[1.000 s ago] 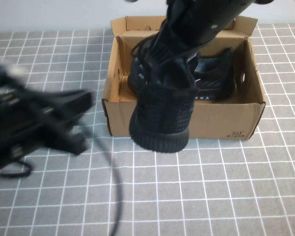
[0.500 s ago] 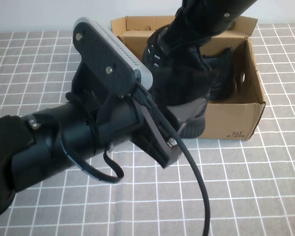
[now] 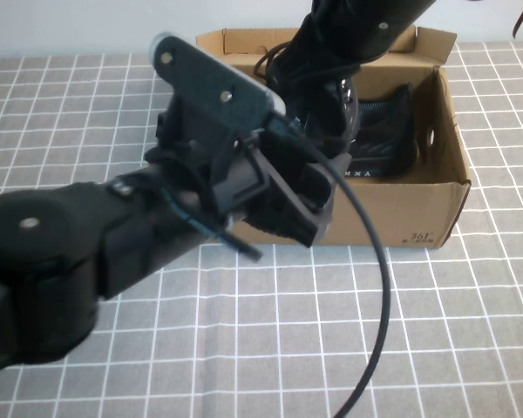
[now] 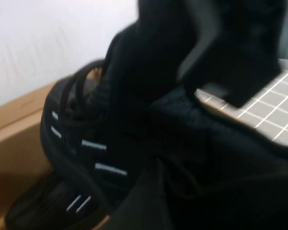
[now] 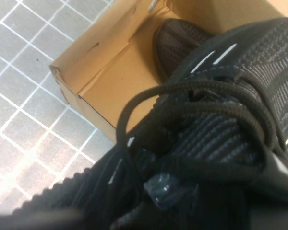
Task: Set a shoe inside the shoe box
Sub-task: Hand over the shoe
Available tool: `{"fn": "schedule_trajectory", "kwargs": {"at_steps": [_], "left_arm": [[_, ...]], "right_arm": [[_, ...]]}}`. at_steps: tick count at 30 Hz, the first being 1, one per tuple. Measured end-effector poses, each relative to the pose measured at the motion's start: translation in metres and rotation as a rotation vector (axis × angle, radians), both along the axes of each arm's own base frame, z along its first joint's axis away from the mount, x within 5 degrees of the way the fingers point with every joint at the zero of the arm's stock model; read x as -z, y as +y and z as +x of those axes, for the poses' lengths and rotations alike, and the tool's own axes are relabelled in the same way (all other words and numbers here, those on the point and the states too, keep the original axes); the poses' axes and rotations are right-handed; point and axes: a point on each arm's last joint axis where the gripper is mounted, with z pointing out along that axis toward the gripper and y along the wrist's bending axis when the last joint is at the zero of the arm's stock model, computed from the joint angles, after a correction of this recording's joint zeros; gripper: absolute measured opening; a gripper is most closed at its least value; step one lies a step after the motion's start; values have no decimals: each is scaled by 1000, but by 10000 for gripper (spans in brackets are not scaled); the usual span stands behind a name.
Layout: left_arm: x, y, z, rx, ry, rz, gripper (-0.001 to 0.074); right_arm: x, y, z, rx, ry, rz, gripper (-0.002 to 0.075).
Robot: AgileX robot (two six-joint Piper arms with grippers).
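Note:
The brown cardboard shoe box (image 3: 401,209) stands open at the back middle of the table. My right gripper (image 3: 331,83) reaches down from the far side, shut on the black sneaker (image 3: 329,131), and holds it over the left half of the box. The sneaker fills the right wrist view (image 5: 221,139) and shows its white dashes in the left wrist view (image 4: 86,158). A second, look-alike sneaker (image 3: 388,139) lies in the right half of the box. My left gripper (image 3: 301,205) is at the box's front wall, against the held sneaker. The left arm hides the front left of the box.
The table has a grey cloth with a white grid (image 3: 436,331). The left arm's black cable (image 3: 379,287) hangs across the front middle. A pale wall runs behind the box. The box's rear flap (image 3: 244,39) stands up.
My left arm has swung in from the left to the box's front, up against the sneaker. The sneaker, which hung over the front wall, has moved back over the box.

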Motion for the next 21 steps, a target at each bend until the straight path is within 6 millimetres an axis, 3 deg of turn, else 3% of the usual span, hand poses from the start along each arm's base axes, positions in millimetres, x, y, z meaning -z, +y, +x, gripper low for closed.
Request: {"fn": "schedule_trajectory", "kwargs": {"at_steps": [8, 21], "left_arm": [[14, 2, 18, -168, 19, 49, 665], [31, -13, 27, -129, 63, 85, 662]], "right_arm": [[-1, 1, 0, -3, 6, 6, 0], [0, 1, -1, -4, 20, 4, 0]]}}
